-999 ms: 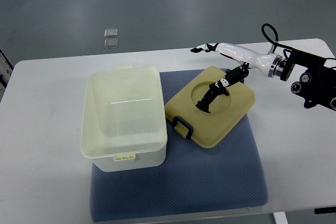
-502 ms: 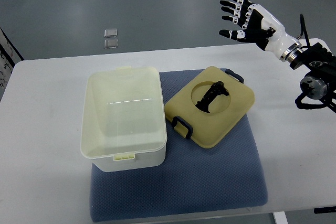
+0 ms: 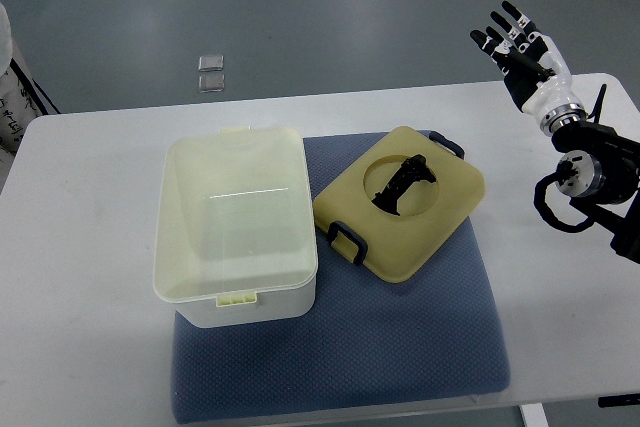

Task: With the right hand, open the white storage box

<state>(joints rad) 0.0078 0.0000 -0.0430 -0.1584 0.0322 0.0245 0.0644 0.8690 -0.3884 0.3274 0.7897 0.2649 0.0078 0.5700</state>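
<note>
Raised away to the counter's far right corner, right hand [image 3: 520, 42] spreads empty; light, rigid lid [image 3: 402, 202] lies off white storage box [image 3: 235, 222], graspable by its black handle [image 3: 404, 182].

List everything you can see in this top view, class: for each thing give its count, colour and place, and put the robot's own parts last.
Storage box: 1, white, open with no lid on it, on the left part of the mat.
Lid: 1, pale yellow with dark clips and a black handle in a round recess, lying on the mat right of the box.
Mat: 1, blue-grey, centre of the table.
Table: 1, white, filling most of the view.
Small clear squares: 2, on the grey floor beyond the table.
Right hand: 1, black and white, fingers spread, raised at the upper right, holding nothing.
</note>
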